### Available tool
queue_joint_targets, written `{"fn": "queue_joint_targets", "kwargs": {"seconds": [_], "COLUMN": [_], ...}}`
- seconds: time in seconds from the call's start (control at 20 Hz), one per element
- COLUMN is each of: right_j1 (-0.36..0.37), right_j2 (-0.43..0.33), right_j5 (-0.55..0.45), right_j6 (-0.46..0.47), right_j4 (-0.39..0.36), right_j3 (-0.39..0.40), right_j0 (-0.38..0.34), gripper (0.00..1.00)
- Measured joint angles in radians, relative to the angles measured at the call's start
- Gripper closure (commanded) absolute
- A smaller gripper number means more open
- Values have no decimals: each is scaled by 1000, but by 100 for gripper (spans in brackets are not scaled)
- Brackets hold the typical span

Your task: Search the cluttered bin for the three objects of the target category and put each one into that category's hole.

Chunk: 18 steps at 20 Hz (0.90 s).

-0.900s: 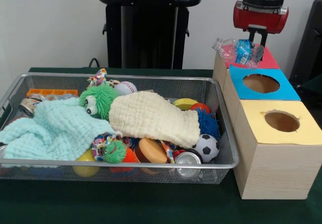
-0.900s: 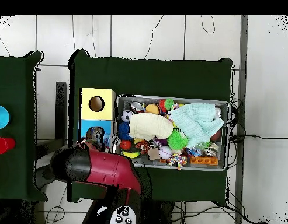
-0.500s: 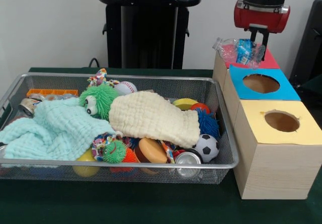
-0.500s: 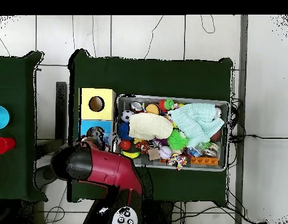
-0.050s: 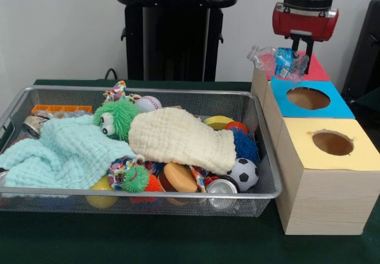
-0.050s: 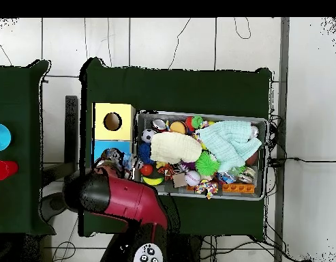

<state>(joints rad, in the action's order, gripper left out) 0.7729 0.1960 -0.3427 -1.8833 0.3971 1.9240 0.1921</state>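
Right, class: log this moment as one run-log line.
hand: holding crumpled plastic bottle | position: over red-topped box | bottle: not yet dropped | bin: cluttered

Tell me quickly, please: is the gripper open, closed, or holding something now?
Gripper: closed on a crumpled plastic bottle, held above the red-topped box.
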Motion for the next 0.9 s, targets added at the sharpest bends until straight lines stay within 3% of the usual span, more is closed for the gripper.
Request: {"fn": "queue_joint_targets", "kwargs": {"seconds": [0.9], "right_j1": [-2], "right_j2": [-130], "right_j5": [247], "right_j6": [0], "right_j4": [26], "right_j3": [147], "right_j0": [-82], "gripper": [100]}}
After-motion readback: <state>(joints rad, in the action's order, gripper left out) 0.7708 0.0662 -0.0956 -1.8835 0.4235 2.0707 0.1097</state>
